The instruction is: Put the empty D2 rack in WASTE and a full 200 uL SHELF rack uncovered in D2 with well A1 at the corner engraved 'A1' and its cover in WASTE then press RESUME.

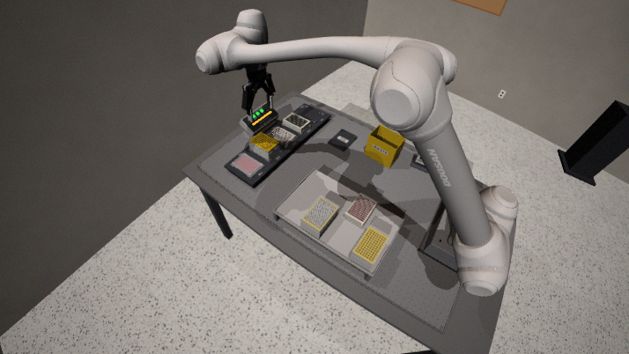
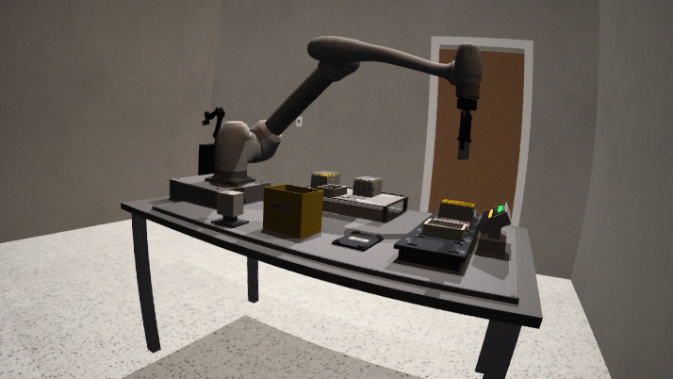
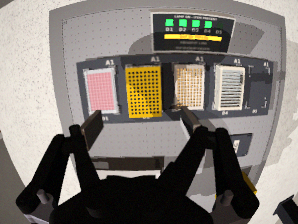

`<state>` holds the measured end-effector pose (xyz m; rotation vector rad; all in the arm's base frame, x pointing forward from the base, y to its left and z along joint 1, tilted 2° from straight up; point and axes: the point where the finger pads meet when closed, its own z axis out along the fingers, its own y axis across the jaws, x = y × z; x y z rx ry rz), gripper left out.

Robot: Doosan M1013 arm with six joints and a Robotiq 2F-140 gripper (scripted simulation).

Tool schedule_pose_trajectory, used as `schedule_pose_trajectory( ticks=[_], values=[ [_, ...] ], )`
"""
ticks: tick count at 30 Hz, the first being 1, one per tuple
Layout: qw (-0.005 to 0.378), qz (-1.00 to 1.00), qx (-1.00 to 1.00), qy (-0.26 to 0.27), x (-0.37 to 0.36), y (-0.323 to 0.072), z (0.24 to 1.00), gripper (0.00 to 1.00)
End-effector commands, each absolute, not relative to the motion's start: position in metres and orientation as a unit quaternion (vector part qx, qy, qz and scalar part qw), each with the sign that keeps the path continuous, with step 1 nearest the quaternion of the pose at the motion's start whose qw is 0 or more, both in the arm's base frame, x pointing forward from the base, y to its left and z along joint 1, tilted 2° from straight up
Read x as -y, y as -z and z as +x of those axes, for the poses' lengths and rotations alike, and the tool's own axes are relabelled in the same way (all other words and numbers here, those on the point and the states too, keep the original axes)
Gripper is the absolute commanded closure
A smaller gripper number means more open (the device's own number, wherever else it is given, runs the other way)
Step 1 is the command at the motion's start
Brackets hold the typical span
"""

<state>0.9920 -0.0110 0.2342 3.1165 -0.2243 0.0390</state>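
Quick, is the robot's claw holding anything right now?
Gripper: open, holding nothing, hanging high over the deck.

arm (image 1: 308, 46) stretched far out, wrist down | gripper (image 1: 257, 106) — high, fingers apart — empty
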Motion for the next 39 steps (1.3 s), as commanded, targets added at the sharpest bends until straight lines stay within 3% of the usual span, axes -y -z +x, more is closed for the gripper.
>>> schedule_pose_trajectory(
  ticks=[1, 39],
  values=[
    [0.008, 0.997, 0.072, -0.012, 0.011, -0.230, 0.992, 0.23],
    [0.008, 0.997, 0.072, -0.012, 0.012, -0.173, 0.993, 0.23]
  ],
)
